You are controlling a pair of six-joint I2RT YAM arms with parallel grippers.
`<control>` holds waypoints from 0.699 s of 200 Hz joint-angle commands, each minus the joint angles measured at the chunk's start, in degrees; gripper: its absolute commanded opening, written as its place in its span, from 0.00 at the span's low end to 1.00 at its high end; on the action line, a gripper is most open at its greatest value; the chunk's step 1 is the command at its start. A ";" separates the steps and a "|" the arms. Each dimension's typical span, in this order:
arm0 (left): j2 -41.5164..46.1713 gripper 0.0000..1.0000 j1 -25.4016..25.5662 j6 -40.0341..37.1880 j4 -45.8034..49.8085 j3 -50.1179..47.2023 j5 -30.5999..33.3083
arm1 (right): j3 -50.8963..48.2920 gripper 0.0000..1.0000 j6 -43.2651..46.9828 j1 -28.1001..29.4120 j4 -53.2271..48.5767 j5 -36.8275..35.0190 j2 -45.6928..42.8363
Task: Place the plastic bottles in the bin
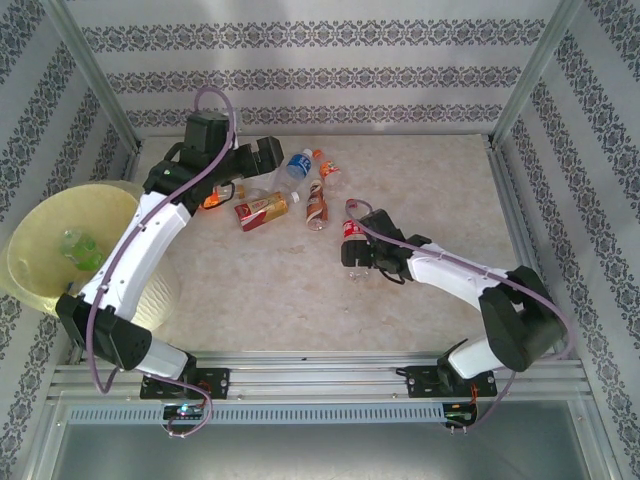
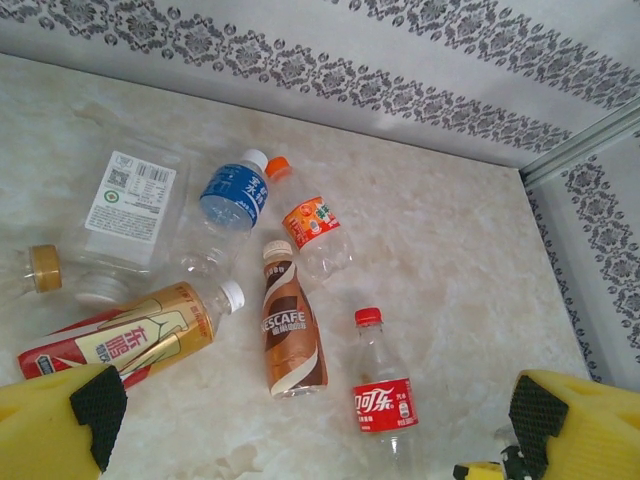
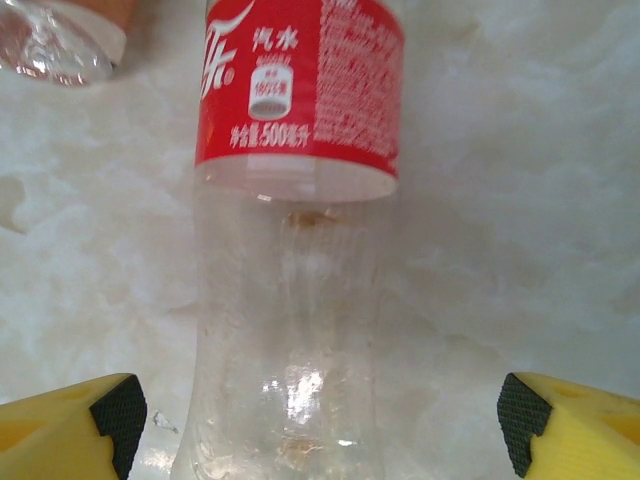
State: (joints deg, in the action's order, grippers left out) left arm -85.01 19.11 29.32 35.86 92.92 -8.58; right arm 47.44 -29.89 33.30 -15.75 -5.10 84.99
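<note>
A red-label cola bottle point(image 3: 298, 90) lies on the marble table, cap pointing away from me. My right gripper point(image 3: 320, 432) is open and straddles its clear lower body, with a gap between each black pad and the plastic. From above, this gripper point(image 1: 358, 266) and the cola bottle point(image 1: 351, 232) sit mid-table. My left gripper point(image 2: 315, 425) is open and empty, hovering point(image 1: 255, 160) over the pile: tea bottle point(image 2: 120, 340), brown Nescafe bottle point(image 2: 290, 330), blue-label bottle point(image 2: 233, 195), orange-label bottle point(image 2: 312, 222) and white-label clear bottle point(image 2: 125, 210). The pale-yellow bin point(image 1: 35, 225) stands at the far left with a green bottle point(image 1: 80, 245) inside.
Patterned walls and metal posts point(image 1: 525, 75) enclose the table on three sides. The left arm's white links point(image 1: 140, 250) cross over the bin's right rim. A metal rail point(image 1: 320, 375) runs along the near edge. Bare marble lies at the far right point(image 1: 440, 190).
</note>
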 commanded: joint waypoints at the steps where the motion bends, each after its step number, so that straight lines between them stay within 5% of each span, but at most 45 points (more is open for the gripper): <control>1: -0.89 1.00 0.74 -0.67 -2.90 2.26 0.31 | 2.61 0.91 -0.26 1.47 -3.94 -0.80 1.98; 67: -1.67 1.00 0.82 -0.58 -1.93 1.43 2.84 | 3.38 0.88 0.88 2.97 -8.52 -0.47 7.66; 140: -1.91 1.00 0.77 -0.58 -1.06 1.32 3.92 | 2.76 0.67 0.08 3.23 -7.40 -1.35 10.79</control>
State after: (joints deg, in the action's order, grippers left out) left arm -86.56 19.18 29.32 35.24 93.03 -5.76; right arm 50.54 -29.69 35.88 -22.96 -6.20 95.31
